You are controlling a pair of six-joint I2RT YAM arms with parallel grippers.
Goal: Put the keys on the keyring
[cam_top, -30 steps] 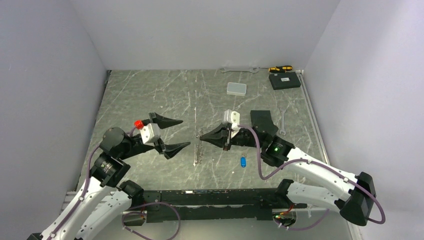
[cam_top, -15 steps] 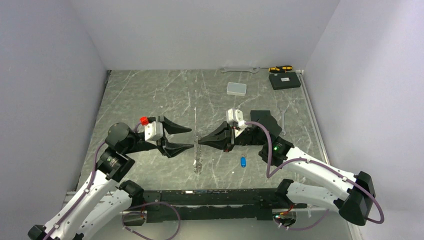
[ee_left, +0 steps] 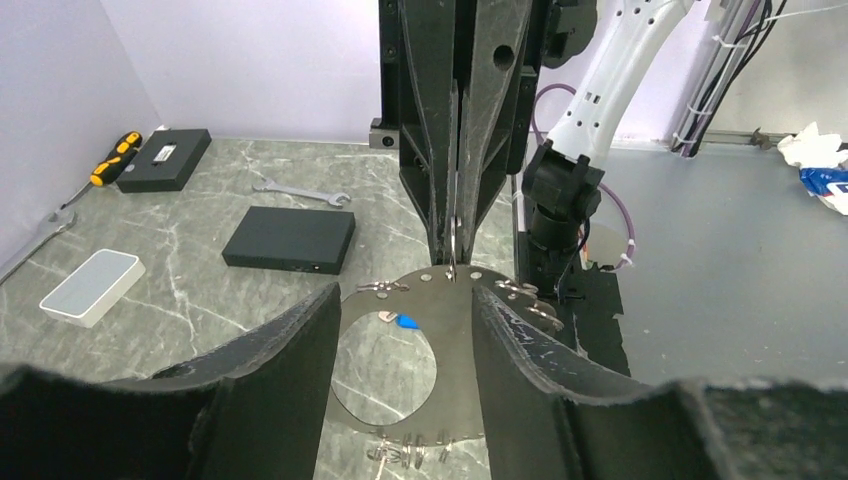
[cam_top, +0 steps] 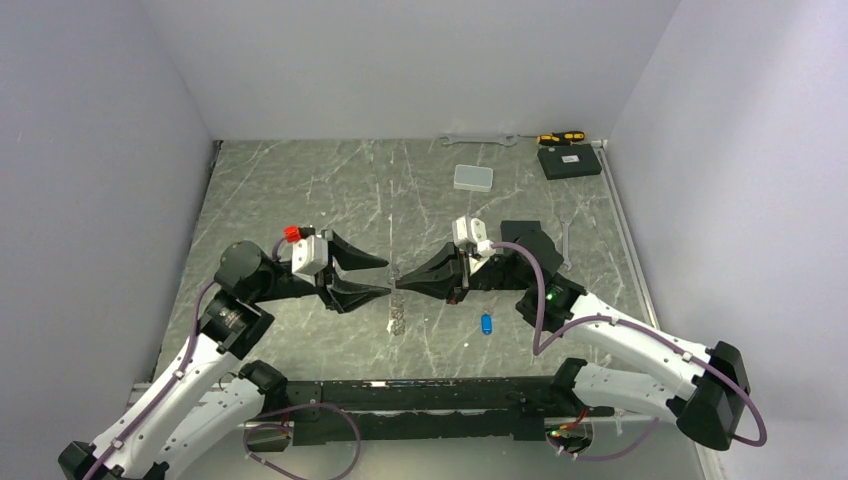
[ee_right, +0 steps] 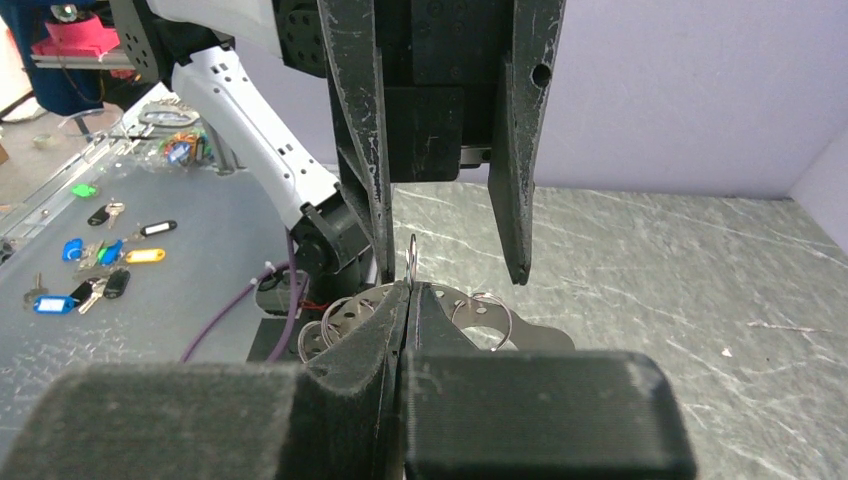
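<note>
Thin silvery metal forms the keyring (ee_left: 455, 350): a flat band around an oval opening, with small split rings hung along its edge. It is judged light, stiff and slippery, and free to swing from a single pinch. The flat band offers the firmest hold, and the small rings are where keys must be threaded. It hangs upright between the two arms over the middle of the tabletop (cam_top: 300, 200); whether its lower end touches the surface cannot be told. The right gripper (cam_top: 399, 284) has its fingers (ee_right: 355, 350) pressed fully together on one small ring at the top of the band. The left gripper (cam_top: 384, 276) has its fingers (ee_left: 270, 380) about half open, one on each side of the band, holding nothing; contact with the band cannot be confirmed. The blue-headed key (cam_top: 487, 323) lies on the tabletop near the right gripper, with the plain silvery key (ee_left: 384, 316) against it. Neither is on the keyring.
</note>
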